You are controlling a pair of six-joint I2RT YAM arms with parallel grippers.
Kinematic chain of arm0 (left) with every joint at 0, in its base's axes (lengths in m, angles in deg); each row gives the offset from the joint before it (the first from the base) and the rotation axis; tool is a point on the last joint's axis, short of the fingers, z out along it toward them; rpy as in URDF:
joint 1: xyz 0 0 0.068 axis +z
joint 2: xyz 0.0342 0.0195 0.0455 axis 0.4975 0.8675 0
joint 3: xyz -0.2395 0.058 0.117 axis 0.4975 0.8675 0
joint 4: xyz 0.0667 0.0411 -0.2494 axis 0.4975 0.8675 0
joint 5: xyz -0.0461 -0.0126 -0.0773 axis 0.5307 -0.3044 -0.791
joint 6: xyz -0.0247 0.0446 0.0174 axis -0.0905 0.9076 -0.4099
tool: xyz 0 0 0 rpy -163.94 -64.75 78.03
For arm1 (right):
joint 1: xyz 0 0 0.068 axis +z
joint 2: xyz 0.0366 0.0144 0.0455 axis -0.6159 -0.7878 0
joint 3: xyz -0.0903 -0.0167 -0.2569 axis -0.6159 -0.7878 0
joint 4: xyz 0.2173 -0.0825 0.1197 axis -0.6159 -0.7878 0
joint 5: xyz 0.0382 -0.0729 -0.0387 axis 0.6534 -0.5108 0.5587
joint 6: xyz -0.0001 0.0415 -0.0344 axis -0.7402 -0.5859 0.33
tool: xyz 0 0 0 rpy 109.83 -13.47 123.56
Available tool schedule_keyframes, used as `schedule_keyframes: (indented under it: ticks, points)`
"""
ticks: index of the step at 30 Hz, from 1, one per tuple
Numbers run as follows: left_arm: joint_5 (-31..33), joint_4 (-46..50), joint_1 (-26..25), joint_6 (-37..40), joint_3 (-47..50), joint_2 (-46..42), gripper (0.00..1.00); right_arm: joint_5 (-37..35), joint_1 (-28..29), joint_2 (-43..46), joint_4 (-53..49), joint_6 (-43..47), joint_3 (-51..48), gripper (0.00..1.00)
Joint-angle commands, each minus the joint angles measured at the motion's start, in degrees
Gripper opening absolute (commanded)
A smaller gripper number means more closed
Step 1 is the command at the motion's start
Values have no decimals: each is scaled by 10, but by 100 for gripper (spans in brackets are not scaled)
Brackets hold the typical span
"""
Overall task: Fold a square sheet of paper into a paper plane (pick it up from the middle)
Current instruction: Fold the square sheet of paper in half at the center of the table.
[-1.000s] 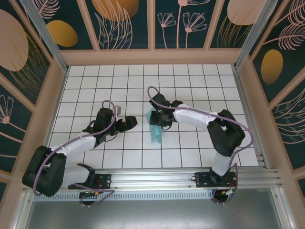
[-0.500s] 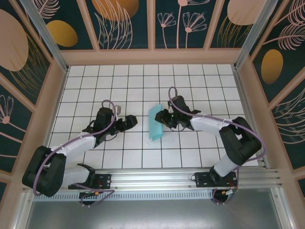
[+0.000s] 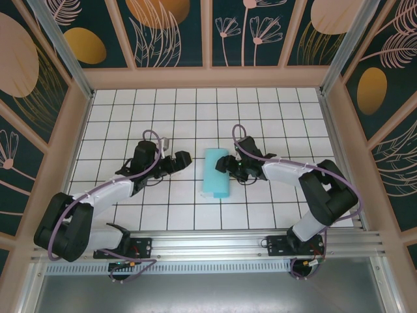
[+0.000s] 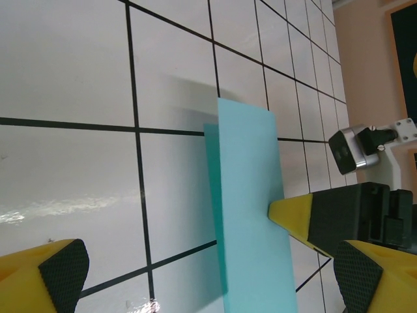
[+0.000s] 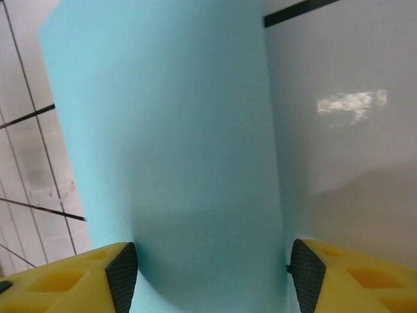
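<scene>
The square sheet of paper [image 3: 214, 173] lies on the white tiled floor as a narrow turquoise-blue folded rectangle, its long side running away from the arms. My right gripper [image 3: 226, 165] is at its right edge, open. In the right wrist view the paper [image 5: 169, 130] spreads flat between the two wide-apart fingers of the right gripper [image 5: 212, 277]. My left gripper [image 3: 182, 160] is open, a tile to the left of the paper and apart from it. The left wrist view shows the paper [image 4: 251, 215] ahead of the left gripper [image 4: 208, 287], with a yellow right fingertip [image 4: 290, 218] touching its far edge.
The tiled floor [image 3: 130, 117] is boxed in by a wooden frame with patterned panels [image 3: 208, 78] at the back and both sides. A metal rail [image 3: 260, 251] carrying the arm bases runs along the near edge.
The paper went from held upright to lying flat as a wider rectangle. The right gripper drew back to the right and lowered. The left gripper moved slightly toward the paper.
</scene>
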Motion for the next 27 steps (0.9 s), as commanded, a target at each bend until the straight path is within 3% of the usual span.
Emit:
schedule_keyframes:
  ticks: [1,10,17,20,27]
  points:
    - [-12,-15,-8,-7,-20,11,99,-21,-8,25,-39,18,10,69]
    - [21,-6,-49,-9,-50,39,98,-36,-31,23,-85,61,9,68]
    - [86,-6,-99,-53,-85,69,87,-25,-31,-24,-117,104,20,66]
    - [119,4,-119,-78,-99,91,76,-34,-31,-26,-129,104,24,66]
    - [138,-18,-142,-115,-119,123,69,-44,-30,-12,-109,66,19,66]
